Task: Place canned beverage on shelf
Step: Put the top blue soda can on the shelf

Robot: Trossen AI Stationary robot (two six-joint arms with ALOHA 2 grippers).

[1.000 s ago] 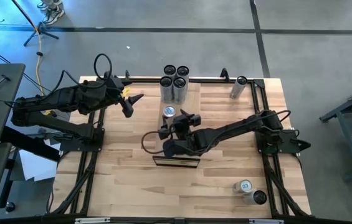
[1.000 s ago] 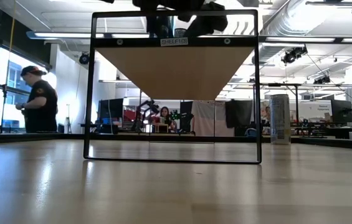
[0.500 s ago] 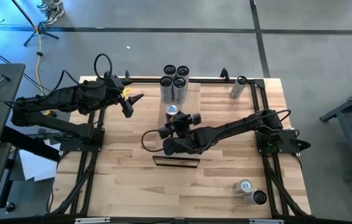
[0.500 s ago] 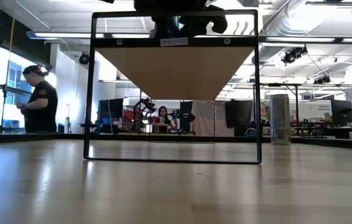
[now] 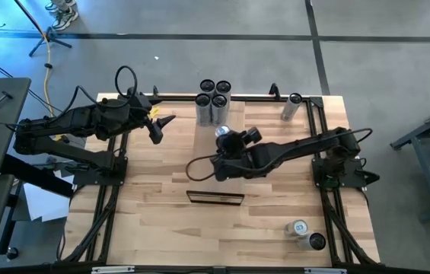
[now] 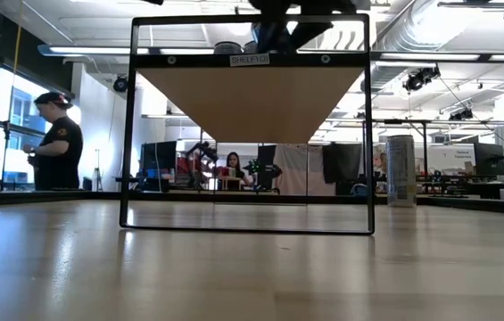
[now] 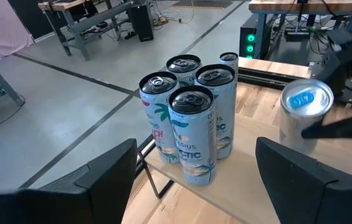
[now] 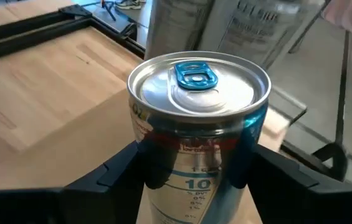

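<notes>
High view: left claw [image 5: 163, 122] hovered apart over tabletop [image 5: 146, 205] near left edge; four cans [image 5: 214, 97] stood on shelf [image 5: 208, 118]; right claw [image 5: 228, 138] clamped blue-tabbed can [image 5: 224, 135] just beside them.

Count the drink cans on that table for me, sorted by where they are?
Tall pale cans clustered on the pale wooden shelf: 4
Silver can with blue tab in the right gripper: 1
Silver can at the table's far right corner: 1
Cans at the near right corner: 2
Total: 8
</notes>
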